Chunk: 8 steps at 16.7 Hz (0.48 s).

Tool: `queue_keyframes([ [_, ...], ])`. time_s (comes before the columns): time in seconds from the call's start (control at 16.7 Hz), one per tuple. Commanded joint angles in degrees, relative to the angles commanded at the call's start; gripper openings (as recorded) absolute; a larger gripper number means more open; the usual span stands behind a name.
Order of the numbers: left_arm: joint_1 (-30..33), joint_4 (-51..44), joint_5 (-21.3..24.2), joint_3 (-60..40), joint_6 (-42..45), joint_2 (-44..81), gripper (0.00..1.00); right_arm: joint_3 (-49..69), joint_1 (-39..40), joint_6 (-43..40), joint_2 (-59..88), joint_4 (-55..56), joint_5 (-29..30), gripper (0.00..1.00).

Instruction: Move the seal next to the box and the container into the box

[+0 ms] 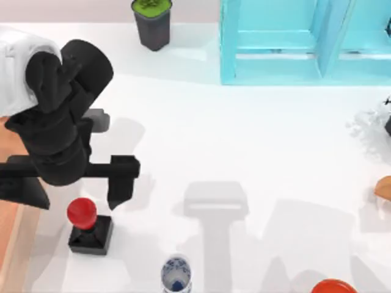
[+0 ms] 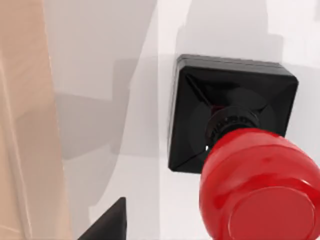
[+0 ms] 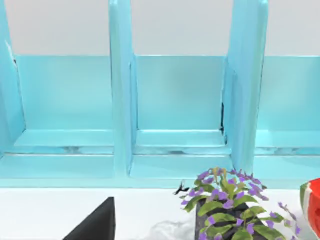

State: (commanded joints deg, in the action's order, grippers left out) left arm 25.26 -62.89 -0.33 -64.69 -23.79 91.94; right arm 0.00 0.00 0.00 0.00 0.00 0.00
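Left gripper point(image 1: 78, 186) at 12 o'clock of seal point(image 1: 85, 223), fingers released, clear of knob; seal upright beside box point(image 1: 7, 226). Container point(image 1: 176, 274) waits.

The left arm point(image 1: 58, 131) is matte black, bulky and rounded, with a white segment behind; its left gripper point(image 1: 73, 177) has a flat crossbar and blocky, wedge-tipped black fingers point(image 1: 122, 180).
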Motion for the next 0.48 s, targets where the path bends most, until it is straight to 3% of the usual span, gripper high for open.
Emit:
queue_keyframes([
  [0.48,0.1,-4.0,0.2,-4.2,-0.2,-0.3,1.00,0.0,0.0,0.0,0.0,0.0,0.0,1.00],
])
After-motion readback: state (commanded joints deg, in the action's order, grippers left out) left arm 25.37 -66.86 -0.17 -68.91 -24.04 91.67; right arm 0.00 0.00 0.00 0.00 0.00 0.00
